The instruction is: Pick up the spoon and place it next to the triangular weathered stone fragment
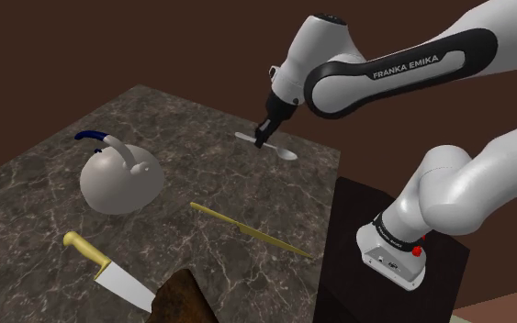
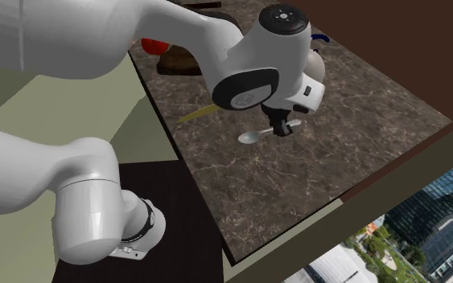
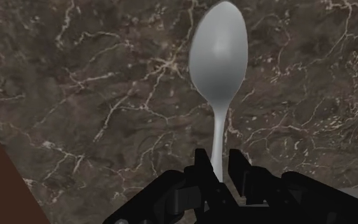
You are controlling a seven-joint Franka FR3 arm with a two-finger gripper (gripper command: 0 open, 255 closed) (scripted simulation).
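Tool (image 3: 219, 165) clasps grey spoon (image 3: 217, 51) by its handle over marbled tabletop (image 3: 107, 95).

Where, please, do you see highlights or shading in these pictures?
Wrist view: a soft highlight sits on the bowl of the spoon, while the pincer is near-featureless black. Shoulder view: the light is dim and even, and the kettle darkens gently towards its base.
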